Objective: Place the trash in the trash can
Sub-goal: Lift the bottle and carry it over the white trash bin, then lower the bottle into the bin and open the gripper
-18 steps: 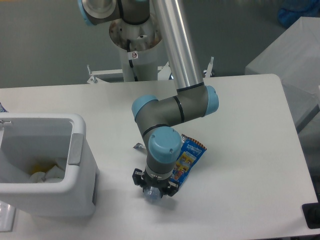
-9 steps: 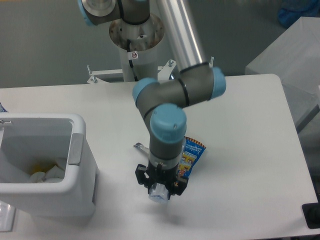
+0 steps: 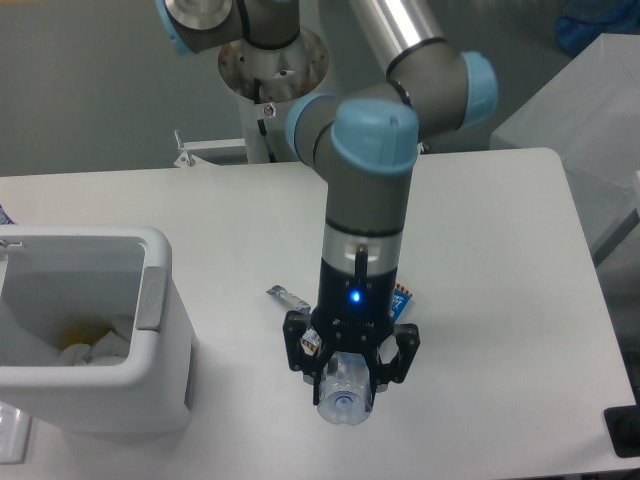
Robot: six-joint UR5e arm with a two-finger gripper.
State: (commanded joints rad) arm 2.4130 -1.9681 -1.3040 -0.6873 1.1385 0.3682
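My gripper is shut on the crushed clear plastic bottle and holds it up above the table, cap end toward the camera. The blue snack wrapper lies on the table behind the arm; only a small corner shows. The small silver foil scrap lies on the table just left of the arm. The white trash can stands at the left, well left of the gripper, with pale crumpled items inside.
The arm's base column rises at the back of the table. A grey block stands beyond the table's right edge. A dark object sits at the front right corner.
The gripper has risen off the table with the bottle in it and come toward the camera. The arm now covers most of the blue wrapper.
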